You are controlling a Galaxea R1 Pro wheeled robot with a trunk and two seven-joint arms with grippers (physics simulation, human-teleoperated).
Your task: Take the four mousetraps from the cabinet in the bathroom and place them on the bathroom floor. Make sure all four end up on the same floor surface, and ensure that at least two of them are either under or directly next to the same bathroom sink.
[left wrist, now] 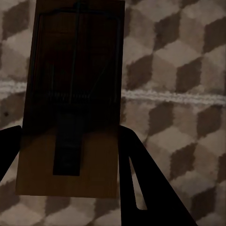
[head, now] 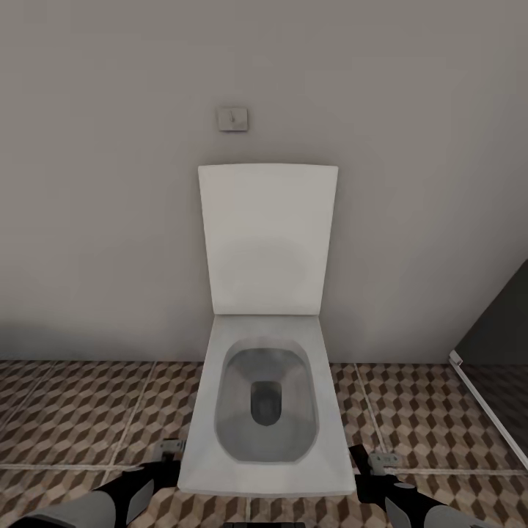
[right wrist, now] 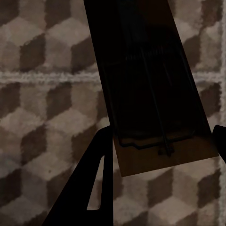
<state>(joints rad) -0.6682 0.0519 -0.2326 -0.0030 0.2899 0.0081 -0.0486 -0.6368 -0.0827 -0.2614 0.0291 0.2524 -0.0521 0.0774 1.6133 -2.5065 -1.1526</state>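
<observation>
While the robot is facing a toilet (head: 268, 396) on the floor (head: 81, 425), both grippers, left (left wrist: 70, 155) and right (right wrist: 160, 155), are each clamping a light, stiff trap (left wrist: 70, 94) (right wrist: 150, 84) by its long edges.

Bathroom floor (head: 81, 418) is tiled in a brown, beige and white cube pattern, split by pale grout lines. Toilet (head: 268, 440) is white, with a grey bowl darkening to near-black at the drain; its raised lid (head: 267, 238) is plain white. Wall (head: 95, 183) is flat grey-beige, with a small grey square plate (head: 232, 119). A dark grey panel (head: 499, 323) with a white edge is seen at the right. Mousetraps (left wrist: 73, 94) (right wrist: 150, 80) are dark brown wood with black wire. Gripper fingers (left wrist: 150, 188) (right wrist: 89, 188) are black.
</observation>
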